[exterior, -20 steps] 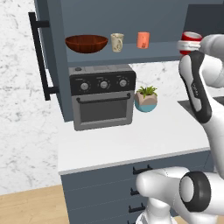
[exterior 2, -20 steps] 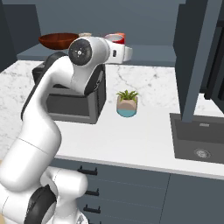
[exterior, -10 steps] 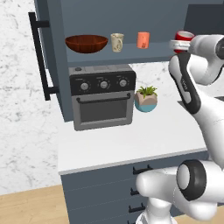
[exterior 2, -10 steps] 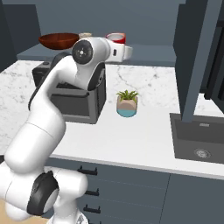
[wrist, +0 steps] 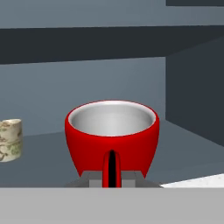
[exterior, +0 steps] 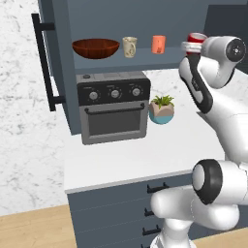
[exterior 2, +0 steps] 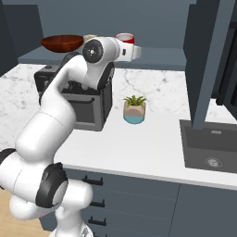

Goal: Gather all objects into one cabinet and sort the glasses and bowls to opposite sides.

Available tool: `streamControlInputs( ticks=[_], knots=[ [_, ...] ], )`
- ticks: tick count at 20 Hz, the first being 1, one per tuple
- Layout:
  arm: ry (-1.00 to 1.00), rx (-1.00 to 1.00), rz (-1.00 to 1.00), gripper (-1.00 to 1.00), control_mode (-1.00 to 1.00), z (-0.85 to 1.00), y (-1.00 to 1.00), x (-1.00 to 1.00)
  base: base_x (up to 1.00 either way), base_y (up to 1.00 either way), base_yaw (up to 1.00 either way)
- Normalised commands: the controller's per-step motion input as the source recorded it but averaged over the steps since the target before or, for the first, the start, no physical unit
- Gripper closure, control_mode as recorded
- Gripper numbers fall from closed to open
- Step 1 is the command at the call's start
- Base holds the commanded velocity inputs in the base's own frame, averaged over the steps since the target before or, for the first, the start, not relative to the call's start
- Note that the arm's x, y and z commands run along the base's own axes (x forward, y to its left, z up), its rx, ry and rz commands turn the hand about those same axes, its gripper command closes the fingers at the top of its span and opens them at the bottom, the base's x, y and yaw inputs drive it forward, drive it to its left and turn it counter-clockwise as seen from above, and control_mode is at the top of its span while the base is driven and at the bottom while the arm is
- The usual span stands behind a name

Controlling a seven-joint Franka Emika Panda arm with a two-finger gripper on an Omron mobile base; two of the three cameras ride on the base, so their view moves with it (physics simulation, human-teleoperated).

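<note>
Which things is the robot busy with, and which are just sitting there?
Part of the job: red cup in the hand, cabinet shelf.

Just sitting there: brown bowl, beige cup, orange cup, toaster oven, potted plant, sink.

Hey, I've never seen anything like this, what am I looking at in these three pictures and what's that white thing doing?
It is a computer-rendered kitchen. The white thing is a robot arm on a base that can drive. Two pictures come from cameras on the base, behind the arm to its left and right; the third looks along the gripper.

On the open wall cabinet's shelf stand a wide reddish-brown bowl, a beige cup and a coral-orange cup. The gripper is up at that shelf with a glossy red cup; its fingers are closed on it. Below, on the white counter, sit a small oven and a potted plant.
</note>
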Motion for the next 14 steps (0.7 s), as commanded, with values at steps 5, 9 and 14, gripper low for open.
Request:
streamControlInputs(
  ticks=[5, 9, 14],
  knots=[
    [0.0, 0.0, 0.0, 1.0, -1.0, 0.0, 0.0, 0.42, 0.0, 0.0, 0.0],
    [0.0, 0.0, 0.0, 1.0, -1.0, 0.0, -0.11, 0.21, 0.0, 0.0, 0.0],
    [0.0, 0.0, 0.0, 1.0, -1.0, 0.0, -0.27, 0.23, 0.0, 0.0, 0.0]
  ],
)
